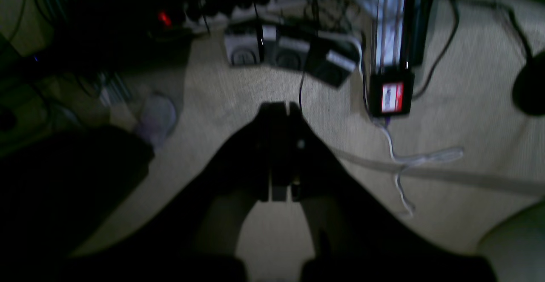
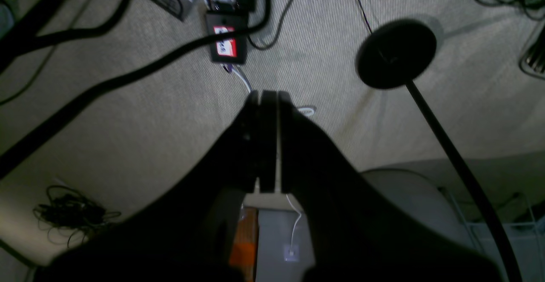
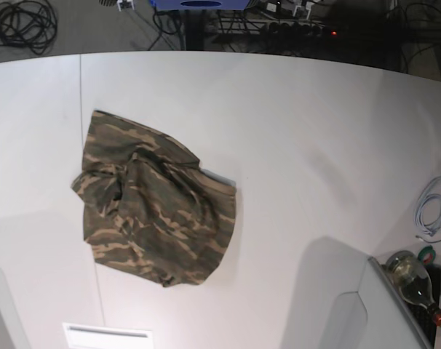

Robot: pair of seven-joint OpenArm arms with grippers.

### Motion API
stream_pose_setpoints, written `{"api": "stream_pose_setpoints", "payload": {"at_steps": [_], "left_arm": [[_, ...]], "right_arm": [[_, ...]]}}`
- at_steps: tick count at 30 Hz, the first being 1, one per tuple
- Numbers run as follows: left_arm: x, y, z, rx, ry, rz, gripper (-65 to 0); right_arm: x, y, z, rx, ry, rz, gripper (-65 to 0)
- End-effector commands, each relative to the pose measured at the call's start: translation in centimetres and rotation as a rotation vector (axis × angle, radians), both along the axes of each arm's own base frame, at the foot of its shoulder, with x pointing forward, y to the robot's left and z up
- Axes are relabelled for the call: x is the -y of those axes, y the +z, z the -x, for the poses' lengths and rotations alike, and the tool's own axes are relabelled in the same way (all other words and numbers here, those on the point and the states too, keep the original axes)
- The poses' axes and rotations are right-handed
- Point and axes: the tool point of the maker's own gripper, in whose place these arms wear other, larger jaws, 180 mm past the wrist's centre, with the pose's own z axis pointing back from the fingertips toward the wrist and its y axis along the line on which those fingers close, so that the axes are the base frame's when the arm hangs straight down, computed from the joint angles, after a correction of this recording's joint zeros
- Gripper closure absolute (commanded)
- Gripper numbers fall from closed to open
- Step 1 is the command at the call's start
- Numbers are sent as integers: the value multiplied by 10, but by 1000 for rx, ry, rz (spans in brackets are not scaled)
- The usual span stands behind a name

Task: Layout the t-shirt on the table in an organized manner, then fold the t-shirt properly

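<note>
The left tool point(image 1: 279, 107) has its 2 dark fingers pressed together, tips meeting with only a thin seam between them, and nothing is pinched. It touches nothing: in the left wrist view it hangs over beige carpet, with a small black box bearing a red and white label point(image 1: 391, 96) at about 2 o'clock from the tips and a loose white cable point(image 1: 415, 158) at about 4 o'clock. A row of grey power bricks point(image 1: 289, 54) lies at 12 o'clock, blurred.

The right tool point(image 2: 268, 96) is likewise pressed together, its fingers flush along their length, empty and touching nothing. In the right wrist view it is also over carpet; a round black stand base point(image 2: 396, 54) sits at 2 o'clock from the tips, and a thick black cable point(image 2: 127, 75) runs across from about 10 o'clock.

Just the tips of both tools show at the top edge of the base view. There the t-shirt point(image 3: 155, 200) lies crumpled on the white counter point(image 3: 315, 145), in a rumpled heap with folds bunched toward its 10 o'clock side, left of the counter's middle and with its left part over the thin dark seam line point(image 3: 82, 87). A coiled pale cable point(image 3: 433, 211) rests at the counter's 3 o'clock edge, well apart from the shirt, and a glass bottle point(image 3: 410, 280) stands off the counter at 4 o'clock.
</note>
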Motion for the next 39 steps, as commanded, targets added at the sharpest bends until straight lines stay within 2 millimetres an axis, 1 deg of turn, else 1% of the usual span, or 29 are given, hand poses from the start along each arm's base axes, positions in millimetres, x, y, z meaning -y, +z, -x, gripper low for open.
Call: {"api": "stream_pose_setpoints", "payload": {"at_steps": [1, 4, 6, 8, 9, 10, 12, 13, 14, 15, 16, 18, 20, 21, 22, 24, 27, 29, 31, 34, 35, 36, 37, 39], "left_arm": [[0, 1, 12, -23, -10, 0, 0], [-2, 2, 21, -41, -11, -4, 0], [-12, 4, 24, -47, -21, -20, 0], [-13, 4, 29, -60, -50, -19, 0], [-14, 6, 40, -74, -64, -19, 0], [-20, 9, 45, -79, -76, -26, 0], [-25, 13, 48, -58, -85, -32, 0], [-26, 17, 55, -50, -88, -33, 0], [-24, 21, 57, -31, -98, -29, 0], [-23, 27, 58, -7, -109, -25, 0], [-25, 33, 58, 17, -123, -27, 0], [-29, 48, 57, 65, -154, -28, 0], [-23, 64, 50, 127, -167, -16, 0], [-29, 75, 46, 159, -154, -26, 0], [-35, 86, 45, 187, -137, -34, 0], [-41, 109, 28, 268, -102, -34, 0], [-46, 146, -8, 400, -67, -13, 0], [-41, 173, -37, 497, -47, 24, 0], [-35, 196, -63, 577, -46, 57, 0], [-29, 221, -99, 678, -75, 89, 0], [-26, 229, -117, 725, -91, 97, 0], [-22, 236, -133, 765, -100, 105, 0], [-21, 240, -147, 784, -103, 105, 0], [-21, 241, -182, 789, -103, 88, 0]], "right_arm": [[4, 1, 7, -4, 4, 0, -8], [4, 2, 12, -10, 1, 1, -8], [5, 4, 26, -29, -2, 3, -8], [6, 7, 35, -27, -4, 7, -6], [6, 10, 42, -24, -4, 7, -6], [6, 12, 45, -8, -4, 8, -6], [5, 21, 53, 12, -6, 8, -6], [5, 27, 58, 15, -6, 8, -6], [3, 34, 64, 10, -9, 7, -6], [4, 42, 63, 25, -9, 8, -6], [4, 50, 63, 41, -10, 8, -6], [5, 68, 55, 93, -11, 12, -6], [8, 85, 46, 139, -17, 20, -6], [14, 93, 42, 160, -33, 35, -6], [17, 100, 36, 185, -41, 43, -6], [23, 114, 22, 238, -47, 58, -6], [15, 136, -4, 329, -75, 52, -6], [14, 152, -29, 406, -96, 56, -6], [13, 166, -54, 478, -104, 56, -6], [16, 188, -94, 595, -105, 59, -6], [16, 198, -116, 654, -106, 58, -6], [16, 206, -133, 702, -111, 56, -6], [15, 214, -150, 749, -133, 47, -6], [14, 231, -193, 863, -181, 19, -6]]}}
